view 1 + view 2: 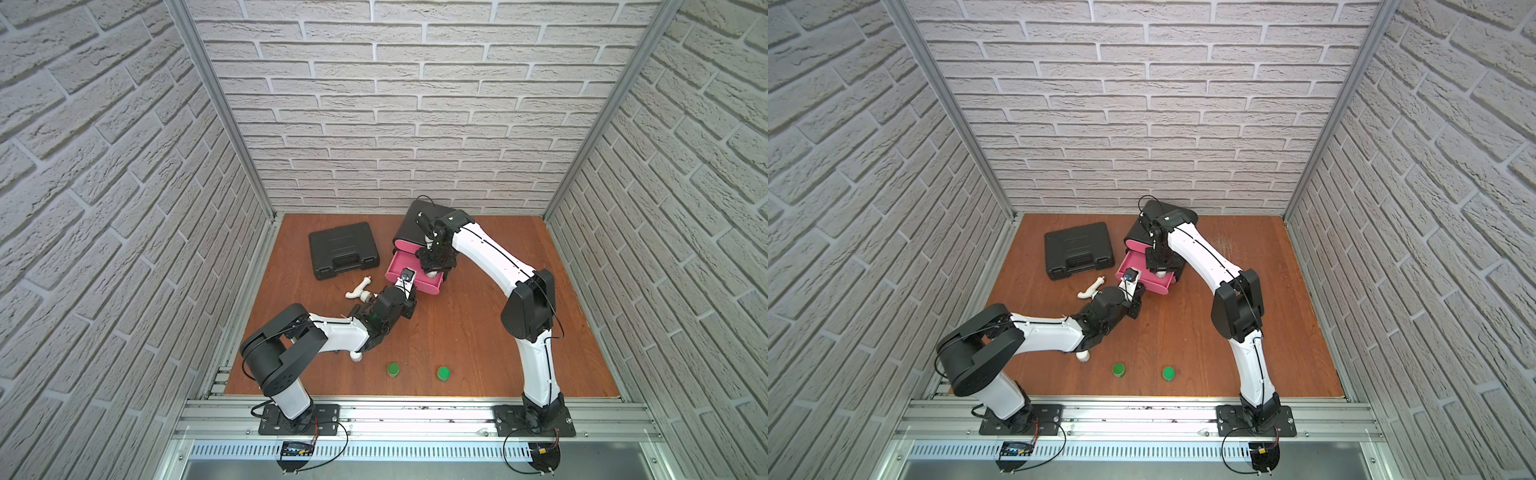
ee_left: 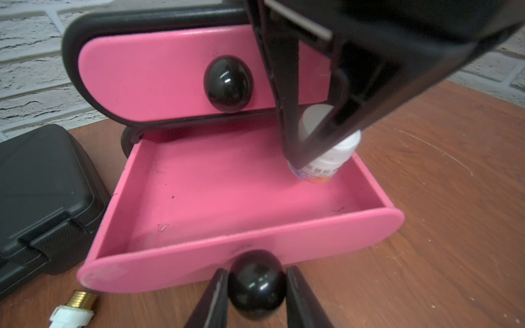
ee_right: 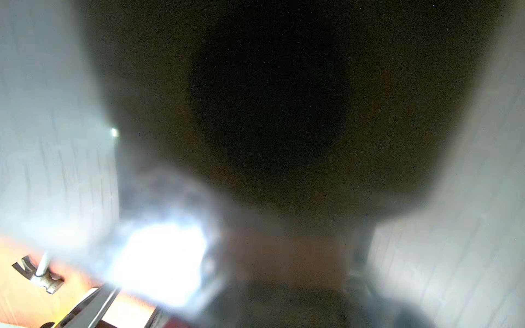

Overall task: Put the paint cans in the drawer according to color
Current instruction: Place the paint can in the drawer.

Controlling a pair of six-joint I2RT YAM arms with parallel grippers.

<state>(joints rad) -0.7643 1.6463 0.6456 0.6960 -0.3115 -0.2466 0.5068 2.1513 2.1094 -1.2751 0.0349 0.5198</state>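
Right gripper (image 2: 316, 139) pinches a white jar (image 2: 338, 154), drawer (image 2: 227, 184) floor just beneath; lower straight, then release. Left gripper (image 2: 257, 273) clamps the knob (image 2: 255, 295); brace it.

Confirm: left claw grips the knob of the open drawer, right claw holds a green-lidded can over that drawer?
Wrong on one point: the can in the right claw has a white lid, not green, as the left wrist view shows. The left claw does grip the knob of the open drawer.
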